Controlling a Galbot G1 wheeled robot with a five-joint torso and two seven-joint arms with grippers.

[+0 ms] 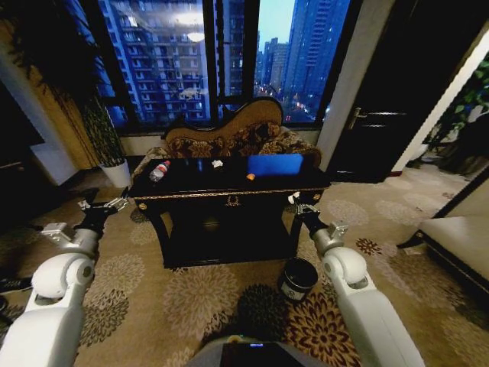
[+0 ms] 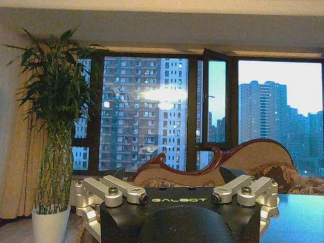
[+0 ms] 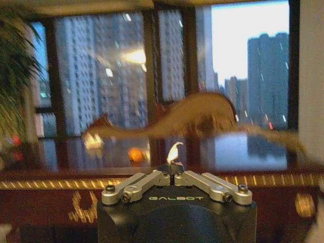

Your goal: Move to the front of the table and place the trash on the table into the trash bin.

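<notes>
Left gripper [image 1: 116, 203] is held level, well above the worktop's height, off its front left corner, fingers spread wide and released, nothing between them; in the left wrist view the same gripper [image 2: 177, 198] has both linkage arms splayed outward. Right gripper [image 1: 296, 203] sits just beside the front right corner of the worktop, a little above the top edge; in the right wrist view its [image 3: 174, 164] fingers meet at the middle, clenched on a small pale scrap [image 3: 174, 152], too blurred to identify.

Large glossy black rectangular worktop with gold trim [image 1: 229, 186] stands straight ahead between the two arms, gold emblem [image 1: 233, 201] on its front edge, lower shelf underneath. On top: clear plastic bottle with red cap and red-white label [image 1: 159, 170] lying near the far left end, crumpled white paper wad [image 1: 217, 163] near the back middle, small orange wrapper bit [image 1: 250, 177] right of centre and well apart from the wad. The orange bit [image 3: 134, 154] also appears as a blur on the top in the right wrist view.

Small dark round bin with pale label [image 1: 297, 278] stands on the patterned carpet [image 1: 191, 298] by the worktop's front right leg, just beside the right forearm.

Patterned brown-gold curved-back sofa [image 1: 237, 134] sits behind the worktop against the windows. Tall green plant in white pot [image 2: 50, 152] stands at the left.
</notes>
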